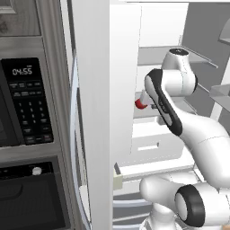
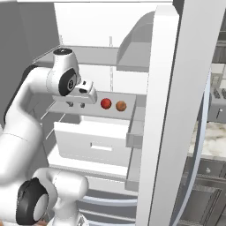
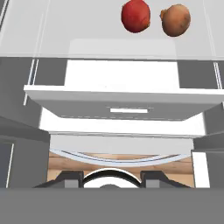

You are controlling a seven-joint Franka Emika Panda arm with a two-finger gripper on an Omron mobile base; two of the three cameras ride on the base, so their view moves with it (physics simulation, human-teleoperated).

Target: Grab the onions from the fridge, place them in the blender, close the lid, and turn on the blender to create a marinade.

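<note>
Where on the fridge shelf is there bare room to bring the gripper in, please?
The shelf is bare left of the red onion, beneath the gripper. It is tight only between the red onion and the brown onion, close together near the door bins.

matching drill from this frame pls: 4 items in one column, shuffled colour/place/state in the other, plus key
Items:
1. left round item on the fridge shelf
2. right round item beside it
3. pull-out drawer
4. microwave keypad

Descriptions:
A. white, below the shelf
B. red
C. black, left of the open fridge door
D. orange-brown

Pairs: 1-B, 2-D, 3-A, 4-C
</note>
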